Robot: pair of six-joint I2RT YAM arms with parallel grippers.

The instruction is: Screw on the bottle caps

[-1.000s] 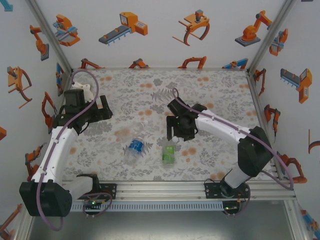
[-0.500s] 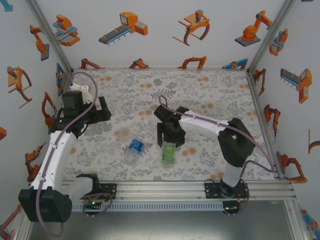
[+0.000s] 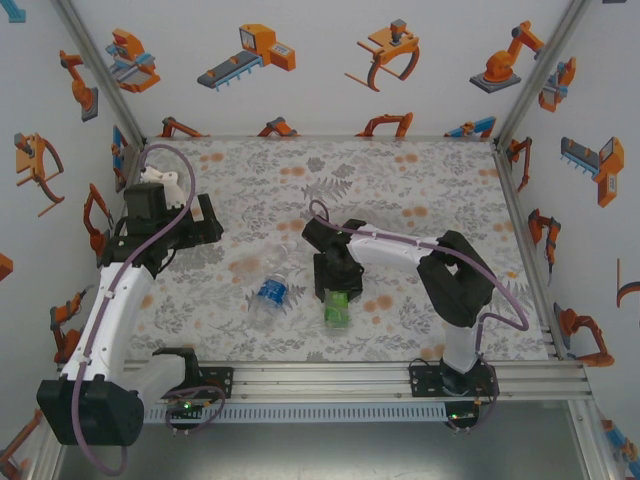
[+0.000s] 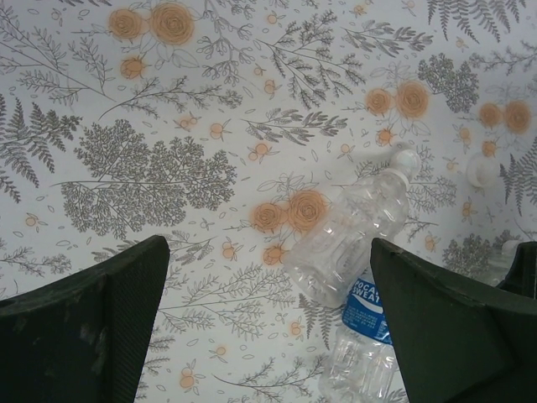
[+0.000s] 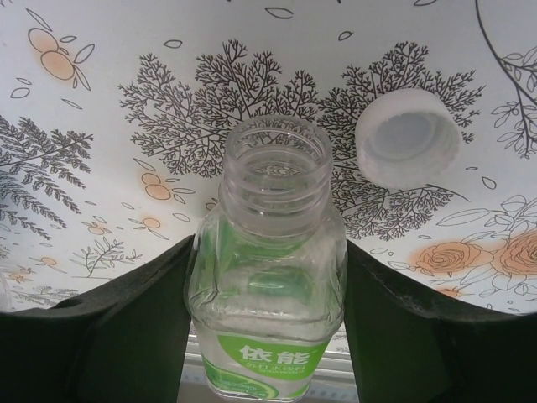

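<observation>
Right wrist: green bottle between jaws, seemingly gripped.

- To me the table cover looks like a smooth, matt printed sheet; I cannot tell cloth from paper.
- The green bottle is clear glossy plastic with a ridged neck and a shiny label.
- The cap is whitish plastic, milky and dull.
- The blue bottle is thin clear plastic, crinkled and glinting, and its label is glossy.
- I see the left fingers and right fingers as dark, matt and finely grained.
- The arm shells are smooth white plastic.
- The rail is bare ribbed metal with a dull sheen.
</observation>
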